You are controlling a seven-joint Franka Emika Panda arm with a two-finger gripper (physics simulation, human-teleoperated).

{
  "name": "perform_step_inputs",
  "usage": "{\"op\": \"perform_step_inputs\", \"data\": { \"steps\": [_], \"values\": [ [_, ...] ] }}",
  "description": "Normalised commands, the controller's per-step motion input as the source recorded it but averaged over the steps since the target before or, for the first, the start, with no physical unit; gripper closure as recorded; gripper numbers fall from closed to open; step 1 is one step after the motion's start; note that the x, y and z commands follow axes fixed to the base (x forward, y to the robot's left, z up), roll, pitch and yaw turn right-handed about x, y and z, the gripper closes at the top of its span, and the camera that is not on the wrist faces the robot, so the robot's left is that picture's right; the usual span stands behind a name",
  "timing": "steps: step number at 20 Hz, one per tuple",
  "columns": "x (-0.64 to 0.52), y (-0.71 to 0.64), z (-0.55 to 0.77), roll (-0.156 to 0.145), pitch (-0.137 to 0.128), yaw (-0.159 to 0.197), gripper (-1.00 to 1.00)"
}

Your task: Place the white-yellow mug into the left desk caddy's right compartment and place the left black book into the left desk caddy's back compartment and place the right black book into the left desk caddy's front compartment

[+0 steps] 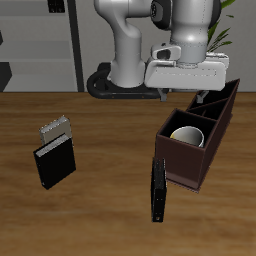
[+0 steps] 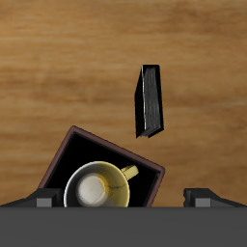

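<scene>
From the front, the white-yellow mug (image 1: 186, 135) sits inside the left desk caddy (image 1: 186, 160), in its right compartment (image 1: 176, 146). A black book (image 1: 158, 188) stands beside it on the bench (image 1: 100, 200). From the wrist, the fingers (image 2: 200, 196) are wide apart, holding nothing.

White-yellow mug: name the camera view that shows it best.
The wrist view: it looks straight down into the white-yellow mug, showing rim, interior and yellow handle inside the right compartment. The exterior view shows only its upper part behind the left desk caddy wall.
</scene>
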Motion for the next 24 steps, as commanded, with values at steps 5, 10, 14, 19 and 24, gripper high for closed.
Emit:
{"op": "perform_step_inputs", "data": {
  "steps": [5, 10, 14, 19, 24],
  "values": [
    [0.34, -0.18, 0.11, 0.048, 0.000, 0.015, -1.00],
    [0.40, -0.29, 0.06, 0.053, 0.012, 0.009, -1.00],
    [0.43, -0.41, -0.05, 0.019, -0.006, 0.039, -1.00],
    [0.18, -0.25, -0.11, -0.010, -0.010, 0.029, -1.00],
    [0.23, -0.24, -0.23, -0.050, -0.009, -0.006, -1.00]
  ]
}}
